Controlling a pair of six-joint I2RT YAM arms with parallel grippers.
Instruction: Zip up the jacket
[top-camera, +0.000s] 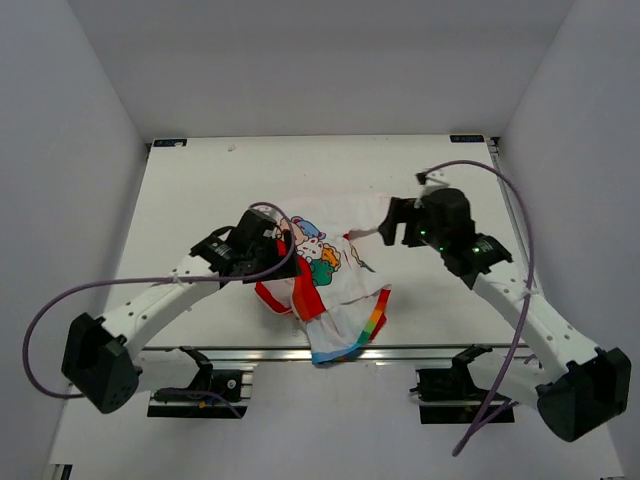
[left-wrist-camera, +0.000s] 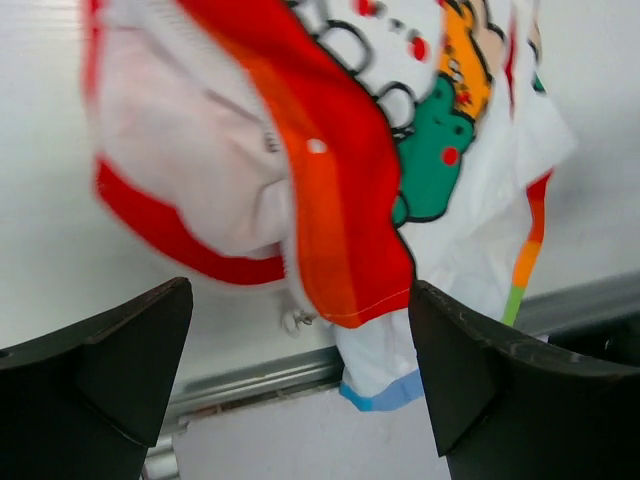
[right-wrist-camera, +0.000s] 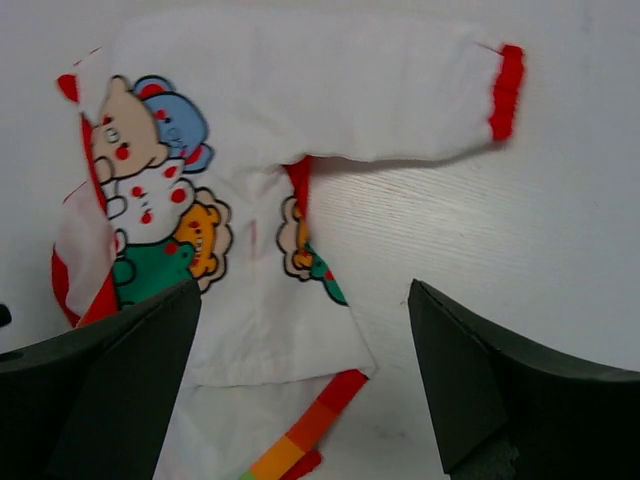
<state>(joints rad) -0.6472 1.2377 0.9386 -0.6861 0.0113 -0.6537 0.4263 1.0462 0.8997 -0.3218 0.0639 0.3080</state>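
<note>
The jacket (top-camera: 330, 272) lies crumpled on the worktop (top-camera: 200, 180). The left pincer (left-wrist-camera: 300, 312) and right pincer (right-wrist-camera: 305, 305) gape empty above it, likely positioned to grip opposite sides.

White arms (top-camera: 150, 300), black joints (top-camera: 100, 362), purple cables (top-camera: 26, 352).
</note>
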